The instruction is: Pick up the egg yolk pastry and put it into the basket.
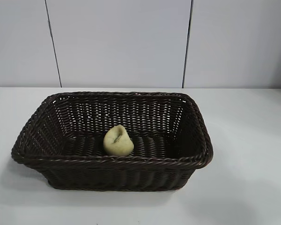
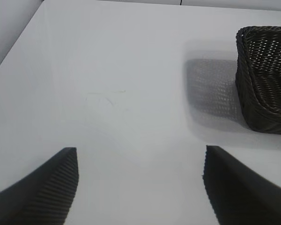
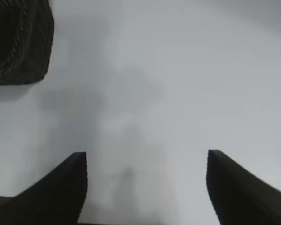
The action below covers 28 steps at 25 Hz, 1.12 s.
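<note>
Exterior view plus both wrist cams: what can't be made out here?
- Exterior view: neither arm is in frame; the near wall of the basket hides the underside of the egg yolk pastry.
- Left wrist view: frame edge cuts off the basket, so the pastry is unseen; left gripper open over bare table.
- Right wrist view: blurred; only a basket corner shows; right gripper open.

A lab-like test bench: bare white table (image 1: pixel 253 140) against plain panelled wall (image 1: pixel 122 42)

Left hand (image 2: pixel 140 187) black ribbed wedge fingers, right hand (image 3: pixel 145 187) dark, wedge-shaped fingers
</note>
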Each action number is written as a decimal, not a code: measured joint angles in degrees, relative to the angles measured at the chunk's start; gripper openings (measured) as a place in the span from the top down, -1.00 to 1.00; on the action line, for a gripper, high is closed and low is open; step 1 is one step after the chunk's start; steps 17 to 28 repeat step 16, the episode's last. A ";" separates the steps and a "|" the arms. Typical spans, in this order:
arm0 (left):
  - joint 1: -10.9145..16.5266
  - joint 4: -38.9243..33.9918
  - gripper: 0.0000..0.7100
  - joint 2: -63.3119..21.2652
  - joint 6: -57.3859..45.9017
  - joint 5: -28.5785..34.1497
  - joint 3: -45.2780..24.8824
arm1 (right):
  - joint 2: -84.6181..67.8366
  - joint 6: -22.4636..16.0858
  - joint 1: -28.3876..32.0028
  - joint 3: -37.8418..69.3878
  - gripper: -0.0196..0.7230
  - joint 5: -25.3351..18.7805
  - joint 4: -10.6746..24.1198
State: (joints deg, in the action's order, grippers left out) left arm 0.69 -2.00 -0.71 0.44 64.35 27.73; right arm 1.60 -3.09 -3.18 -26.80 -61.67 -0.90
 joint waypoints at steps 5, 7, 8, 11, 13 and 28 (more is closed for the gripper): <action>0.00 0.00 -0.53 0.00 0.00 0.00 0.00 | -2.54 -0.04 0.00 0.00 -0.45 -0.05 0.00; 0.00 0.00 -0.53 0.00 0.00 0.00 0.00 | -2.61 -0.04 0.00 0.00 -0.45 -0.05 0.00; 0.00 0.00 -0.53 0.00 0.00 0.00 0.00 | -2.61 -0.04 0.00 0.00 -0.45 -0.05 0.00; 0.00 0.00 -0.53 0.00 0.00 0.00 0.00 | -2.61 -0.04 0.00 0.00 -0.45 -0.16 0.00; 0.00 0.00 -0.53 0.00 0.00 0.00 0.00 | -2.61 -0.04 0.00 0.00 -0.45 -0.16 0.00; 0.00 0.00 -0.53 0.00 0.00 0.00 0.00 | -2.61 -0.04 0.00 0.00 -0.45 -0.16 0.00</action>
